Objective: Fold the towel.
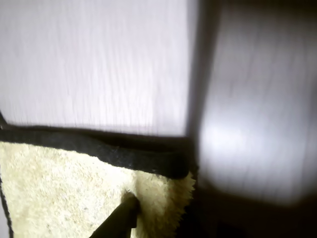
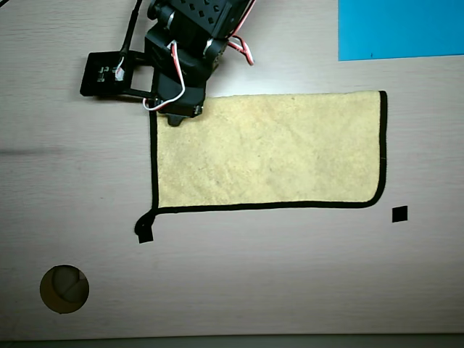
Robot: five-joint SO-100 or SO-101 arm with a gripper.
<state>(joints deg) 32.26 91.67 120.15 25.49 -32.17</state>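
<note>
The towel (image 2: 268,152) lies flat on the pale wooden table as a pale yellow fuzzy rectangle. Black trim runs along its left, bottom and right edges, and a small black loop (image 2: 145,230) sticks out at the bottom-left corner. In the overhead view my gripper (image 2: 176,116) sits over the towel's top-left corner. The wrist view shows the towel (image 1: 59,193) with a thick black edge (image 1: 124,156) and one dark finger (image 1: 126,210) resting on the fuzz. The other finger is hidden, so the jaws' state does not show.
A flat bright blue sheet (image 2: 400,29) lies at the top right. A small black square (image 2: 399,214) sits just right of the towel's lower right corner. A round hole in the table is at the lower left. A small black board on the arm stands left of the gripper.
</note>
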